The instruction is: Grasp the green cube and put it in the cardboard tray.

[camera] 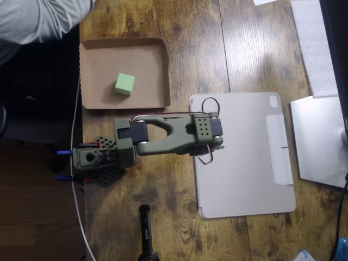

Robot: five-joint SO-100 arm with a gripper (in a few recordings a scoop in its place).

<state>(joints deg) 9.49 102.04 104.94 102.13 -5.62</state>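
Lying in cardboard tray [92, 60], green cube [124, 84] (grey pad [244, 179] nearby)

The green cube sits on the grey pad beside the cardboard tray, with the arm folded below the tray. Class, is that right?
Not quite. The overhead view shows the green cube inside the cardboard tray, not on the grey pad. The rest holds.

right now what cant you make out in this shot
- End effector: overhead view, folded olive arm covers it, so open or shut is unclear.
- Underside of the green cube in the cardboard tray: hidden from above.
- Black cylinder: cut off by the bottom edge.
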